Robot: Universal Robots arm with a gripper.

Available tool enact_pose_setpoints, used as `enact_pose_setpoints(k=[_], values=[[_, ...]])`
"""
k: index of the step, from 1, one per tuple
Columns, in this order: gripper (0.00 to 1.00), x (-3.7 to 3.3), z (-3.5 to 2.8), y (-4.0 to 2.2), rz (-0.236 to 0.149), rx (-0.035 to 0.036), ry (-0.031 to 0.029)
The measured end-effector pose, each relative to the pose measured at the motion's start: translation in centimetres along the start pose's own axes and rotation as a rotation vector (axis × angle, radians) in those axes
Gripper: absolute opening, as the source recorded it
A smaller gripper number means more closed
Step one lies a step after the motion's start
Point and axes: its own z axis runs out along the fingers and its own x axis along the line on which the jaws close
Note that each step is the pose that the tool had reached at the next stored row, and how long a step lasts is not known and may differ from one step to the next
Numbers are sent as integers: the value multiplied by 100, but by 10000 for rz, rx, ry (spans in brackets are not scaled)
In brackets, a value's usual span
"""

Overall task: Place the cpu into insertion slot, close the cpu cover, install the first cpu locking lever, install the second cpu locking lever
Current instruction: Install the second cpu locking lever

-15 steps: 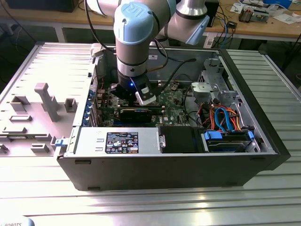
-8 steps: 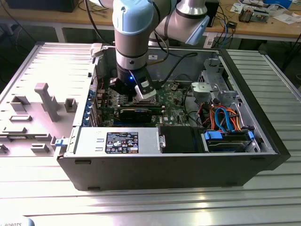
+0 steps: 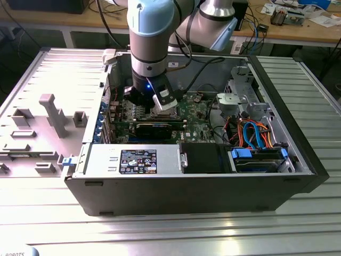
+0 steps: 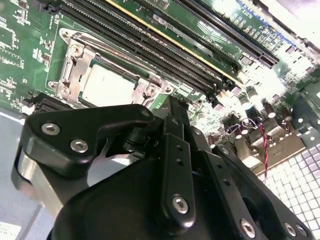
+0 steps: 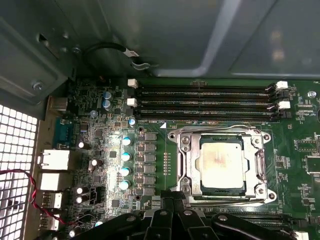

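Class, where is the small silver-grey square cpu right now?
The silver-grey square cpu sits in the metal-rimmed insertion slot beside the long black memory slots, framed by the cover.

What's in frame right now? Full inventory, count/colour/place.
cpu: 1, silver-grey, seated in the socket
insertion slot: 1, metal-rimmed, on the green board
cpu cover: 1, dull silver frame, down around the cpu
memory slots: several, black, beside the socket
computer case: 1, dark, open-topped, on the metal table
power supply: 1, silver, at the case's front wall
expansion card: 1, black, near the socket
grey fixtures: several, at the exterior view's left
gripper: 1, black, just beside the socket
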Motion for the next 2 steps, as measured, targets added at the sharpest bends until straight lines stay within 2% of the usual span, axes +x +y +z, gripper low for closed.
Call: enact_pose_setpoints(k=[2], values=[[11,0,0,0,0,0,0]])
